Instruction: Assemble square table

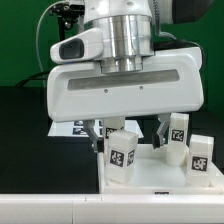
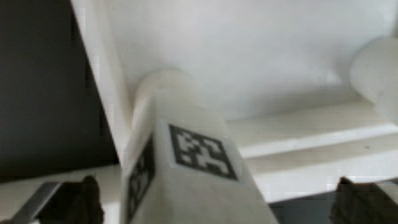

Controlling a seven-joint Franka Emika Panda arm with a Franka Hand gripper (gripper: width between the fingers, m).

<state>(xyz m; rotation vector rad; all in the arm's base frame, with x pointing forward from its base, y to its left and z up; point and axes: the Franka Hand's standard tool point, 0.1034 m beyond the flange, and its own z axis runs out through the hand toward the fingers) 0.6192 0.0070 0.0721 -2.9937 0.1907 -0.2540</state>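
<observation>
Lab test bench: black table (image 1: 25,110) against a green backdrop (image 1: 20,40), robot arm (image 1: 125,40) overhead, printed marker tags on the white legs (image 1: 122,156).

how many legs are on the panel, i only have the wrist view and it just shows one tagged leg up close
observer: I can count four tagged legs upright on the square panel. The near leg is under the gripper, another is just behind it, and there are two more legs toward the exterior view's right.
operator: anything lying off the panel
observer: A long white bar runs along the front edge of the exterior view.
operator: and further back
observer: The marker board lies flat on the dark table behind the panel, toward the exterior view's left.
</observation>
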